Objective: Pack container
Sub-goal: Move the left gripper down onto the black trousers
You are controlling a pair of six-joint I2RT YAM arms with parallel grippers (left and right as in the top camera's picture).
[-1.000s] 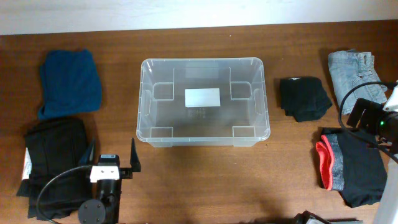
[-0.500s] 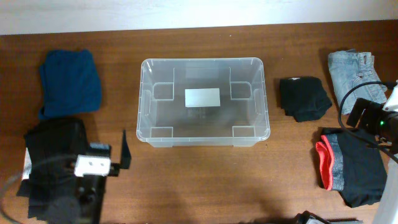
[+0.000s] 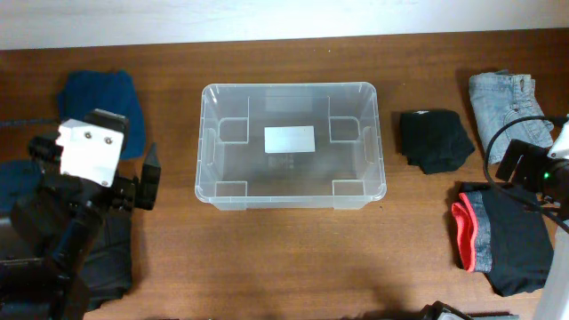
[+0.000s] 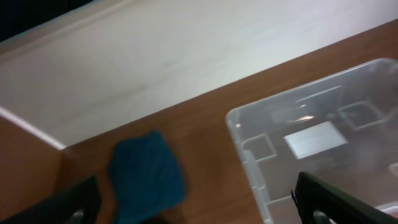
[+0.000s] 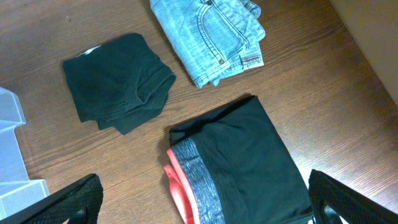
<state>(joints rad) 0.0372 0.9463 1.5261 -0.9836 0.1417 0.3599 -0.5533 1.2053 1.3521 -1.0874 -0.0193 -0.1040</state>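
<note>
Black left gripper (image 4: pixel 199 208) is spread wide and holds nothing. The right gripper (image 5: pixel 208 205) is wide too, over folded black clothes (image 5: pixel 249 149). Farther off, the clear container (image 3: pixel 373 142) sits in the middle, brown wood (image 3: pixel 293 258) showing around its edges.

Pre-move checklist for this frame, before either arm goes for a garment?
1. The container is empty and open-topped: ok.
2. The left gripper is open, nothing between its fingers: ok.
3. The right gripper is open, nothing held: ok.
4. The blue garment lies apart from the container: ok.
5. The dark garment under the left arm is graspable: cannot tell, mostly hidden.
6. The jeans, black folded garment and black-and-red garment are unobstructed: ok.
</note>
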